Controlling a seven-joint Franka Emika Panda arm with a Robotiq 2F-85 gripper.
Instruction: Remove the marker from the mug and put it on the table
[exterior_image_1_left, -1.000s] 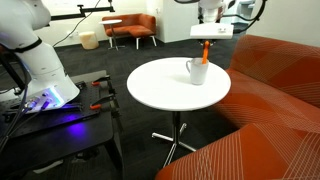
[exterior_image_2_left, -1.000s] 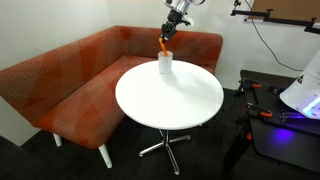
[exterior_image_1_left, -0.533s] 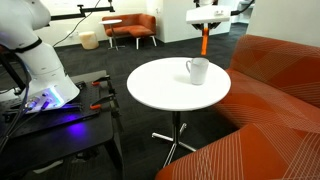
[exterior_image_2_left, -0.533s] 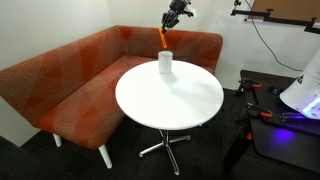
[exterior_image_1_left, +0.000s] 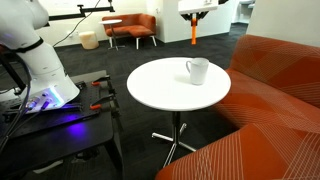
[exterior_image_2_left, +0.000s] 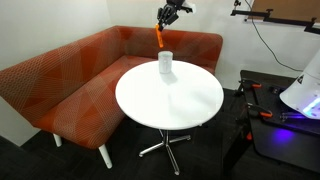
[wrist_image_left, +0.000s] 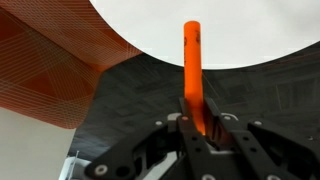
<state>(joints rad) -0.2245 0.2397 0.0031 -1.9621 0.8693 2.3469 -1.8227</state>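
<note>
As claw (wrist_image_left: 197, 128) grips one marker (wrist_image_left: 192, 65), one mug (exterior_image_1_left: 198, 70), one table (exterior_image_1_left: 155, 92)

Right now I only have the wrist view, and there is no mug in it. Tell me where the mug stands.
Observer: The mug stands upright on the table, near the edge by the sofa.
Operator: Give me the marker's height against its rim.
Observer: The marker hangs wholly above the rim, with a gap visible in both exterior views.
Operator: Name a free spot to set it down.
Observer: The tabletop on the mug's side away from the sofa looks bare.
</note>
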